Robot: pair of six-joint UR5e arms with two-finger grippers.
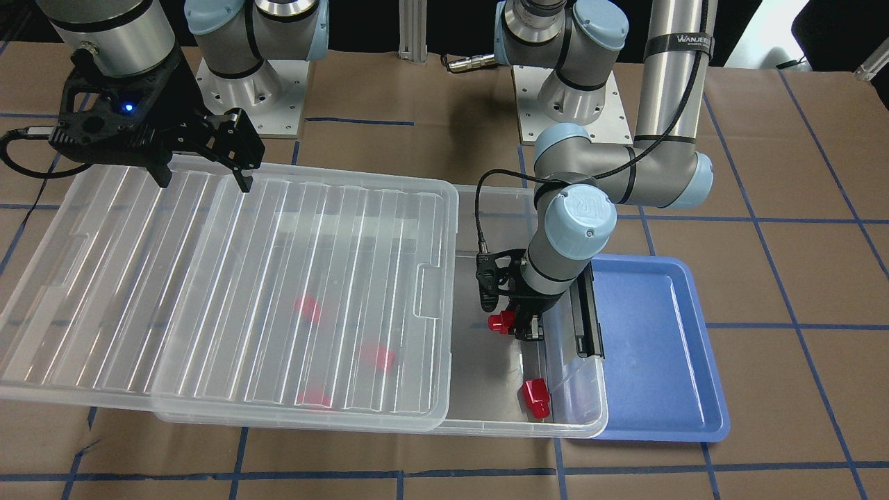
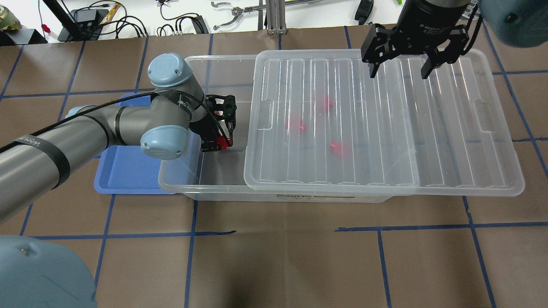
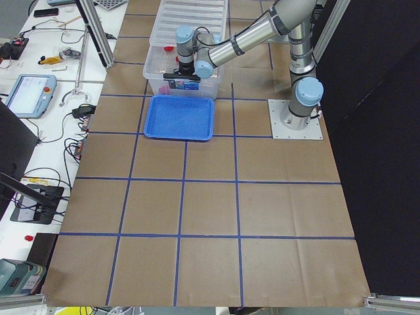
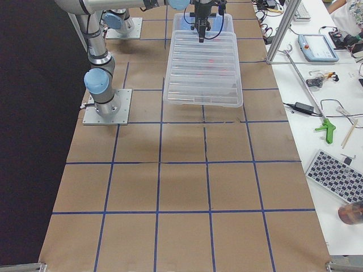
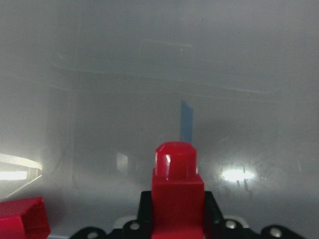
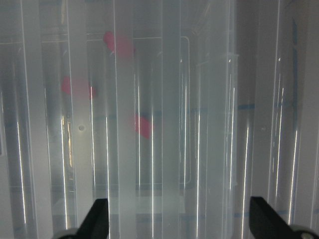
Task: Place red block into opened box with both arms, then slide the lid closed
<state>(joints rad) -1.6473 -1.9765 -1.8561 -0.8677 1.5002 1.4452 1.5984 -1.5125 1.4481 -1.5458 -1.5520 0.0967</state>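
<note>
The clear box lies across the table with its ribbed lid slid aside, so the end by the blue tray is uncovered. In that uncovered part my left gripper is shut on a red block, which fills the bottom of the left wrist view as the red block, stub pointing away. A second red block lies loose on the box floor close by. Three more show blurred through the lid. My right gripper hangs open above the lid's far side, its fingers spread wide.
A blue tray sits partly under the box's uncovered end, beside a black latch bar. The lid overhangs the box on my right side. Brown paper with blue tape lines covers the table. A bench with tools stands along one long side of the table.
</note>
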